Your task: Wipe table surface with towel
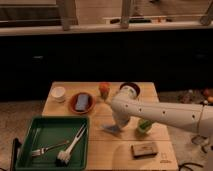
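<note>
The gripper (118,124) is low at the little towel (110,129) in the middle of the table surface (107,152), likely to rub it around, but I cannot tell if it pinches it.

Gripper (116,123) held low at mid-surface, over towel (110,129). Left front taken up by green tray (30,125) with utensils. Back edge lined by white cup (59,93), red plate (73,104), orange item (104,89), dark bowl (131,88). Right of gripper blocked by green item (144,126). Brown block (144,149) set front right. Bare surface (107,152) seen between tray and block. Right side crossed by arm (165,114).
</note>
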